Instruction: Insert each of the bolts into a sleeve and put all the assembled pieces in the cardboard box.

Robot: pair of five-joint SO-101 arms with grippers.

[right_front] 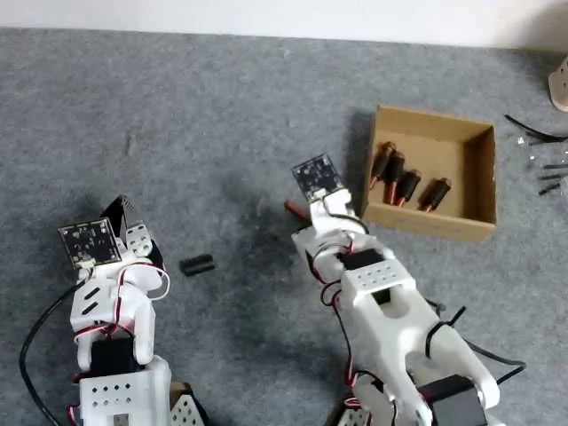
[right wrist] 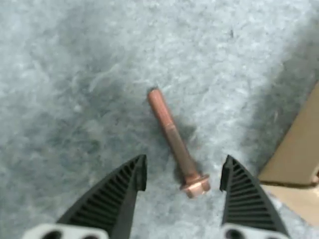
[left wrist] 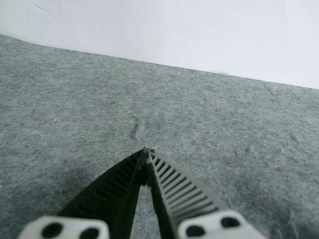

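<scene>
Right jaws apart, astride copper bolt [right wrist: 174, 140]

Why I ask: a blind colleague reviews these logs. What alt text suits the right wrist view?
A copper-coloured bolt lies on the grey mat, its head between the tips of the open right claw. A corner of the cardboard box shows beside the claw.
</scene>
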